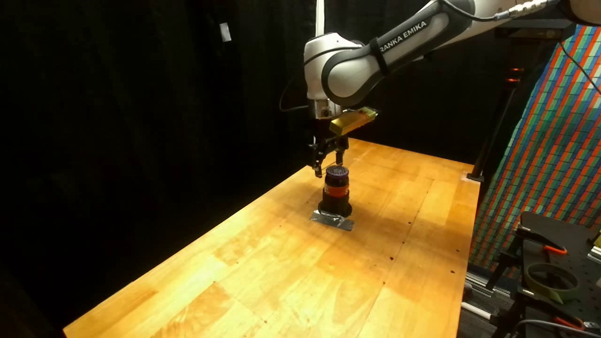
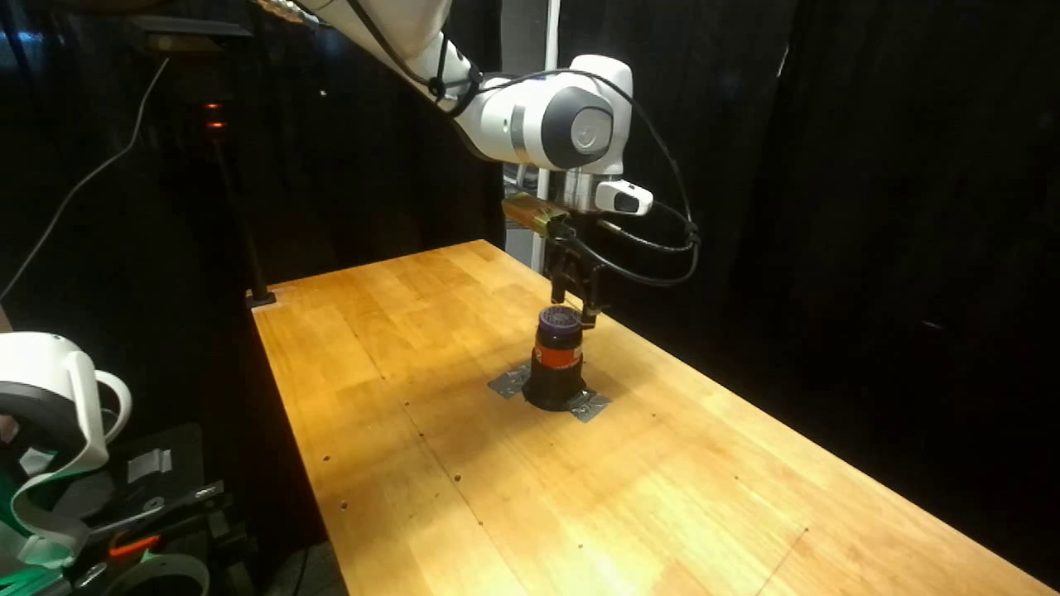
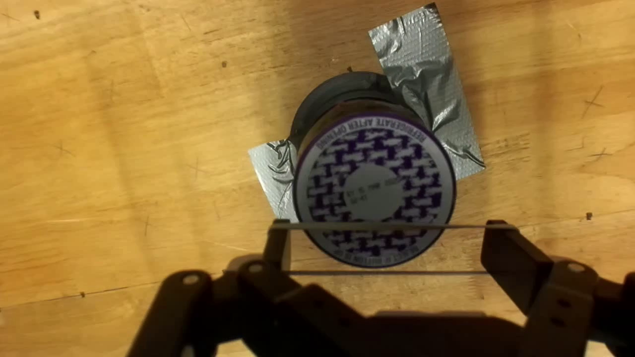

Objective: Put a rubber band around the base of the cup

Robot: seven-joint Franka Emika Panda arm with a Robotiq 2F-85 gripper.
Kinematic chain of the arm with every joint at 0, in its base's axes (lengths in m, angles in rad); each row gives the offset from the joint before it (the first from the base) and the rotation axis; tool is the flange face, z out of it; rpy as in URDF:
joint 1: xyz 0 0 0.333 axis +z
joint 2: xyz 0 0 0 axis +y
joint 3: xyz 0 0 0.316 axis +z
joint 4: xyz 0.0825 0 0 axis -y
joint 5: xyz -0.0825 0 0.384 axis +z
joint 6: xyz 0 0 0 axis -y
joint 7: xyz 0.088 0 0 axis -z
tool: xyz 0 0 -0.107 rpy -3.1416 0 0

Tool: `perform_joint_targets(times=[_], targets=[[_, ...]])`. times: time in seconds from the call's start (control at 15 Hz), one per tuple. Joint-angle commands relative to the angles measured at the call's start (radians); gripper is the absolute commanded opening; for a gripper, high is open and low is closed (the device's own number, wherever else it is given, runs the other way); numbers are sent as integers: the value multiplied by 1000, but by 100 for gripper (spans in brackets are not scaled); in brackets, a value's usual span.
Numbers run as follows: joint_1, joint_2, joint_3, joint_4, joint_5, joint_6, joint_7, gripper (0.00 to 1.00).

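Upright lidded cup (image 2: 558,357), contents hidden, its base (image 2: 553,391) taped to the tabletop (image 2: 662,463); near the lid (image 3: 374,191), the spread claw (image 3: 389,248) carries a rubber band (image 3: 377,226) stretched around its fingers (image 3: 516,270).

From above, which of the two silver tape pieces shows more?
In the wrist view, the upper-right tape piece: a long strip; the left tape piece shows only a short patch.

The dark jar (image 2: 556,358) has a basket-weave pattern of purple and pale grey on its lid (image 3: 375,192), an orange-red label (image 1: 336,190) and a black base (image 1: 335,206). The tape (image 3: 426,74) is silver, the rubber band (image 3: 377,226) dull grey-brown, the end effector (image 1: 329,168) black. The table (image 1: 305,281) is patchy honey-brown, the curtain (image 1: 141,117) black, the sheet (image 1: 549,150) striped orange, green and blue.
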Motion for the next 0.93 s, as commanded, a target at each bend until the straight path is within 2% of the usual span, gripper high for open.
perform_joint_targets(times=[0.0, 0.4, 0.87], targets=[[-6, 50, -14, 73, 32, -53, -43, 100], [-28, 10, 3, 31, 65, -124, -118, 100], [-27, -82, 5, -96, 78, -76, -150, 100]])
